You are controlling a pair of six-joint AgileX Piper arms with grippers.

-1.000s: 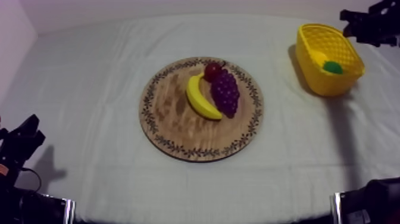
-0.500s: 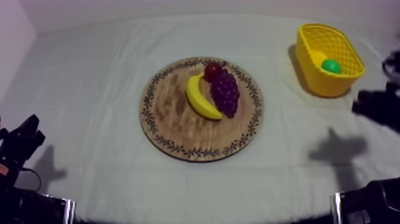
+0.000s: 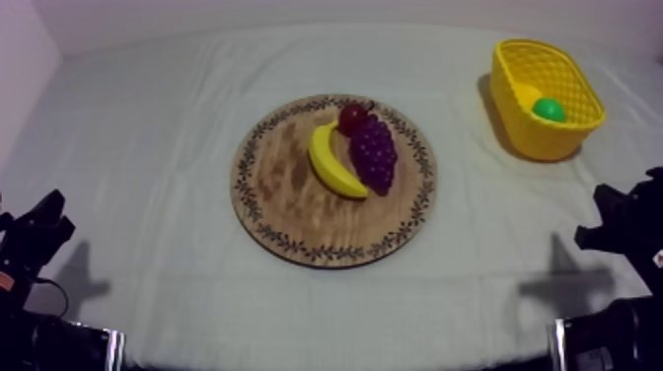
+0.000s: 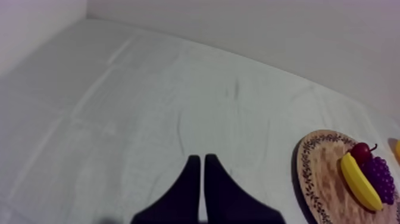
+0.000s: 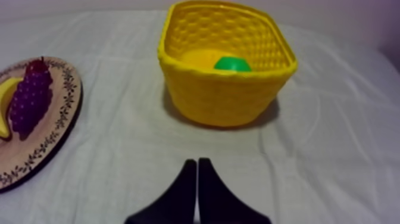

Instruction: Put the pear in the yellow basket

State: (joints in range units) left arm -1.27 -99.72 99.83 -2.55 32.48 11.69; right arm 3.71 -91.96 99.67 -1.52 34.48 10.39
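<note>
The right tool (image 5: 197, 162) has withdrawn from the yellow basket (image 5: 220, 95), pressed together and empty; it should park well clear, leaving the pear (image 5: 233, 64) inside.

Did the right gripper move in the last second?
Yes. In the top view the right gripper has pulled back from over the yellow basket toward that view's lower right and now sits well clear of the basket.
</note>
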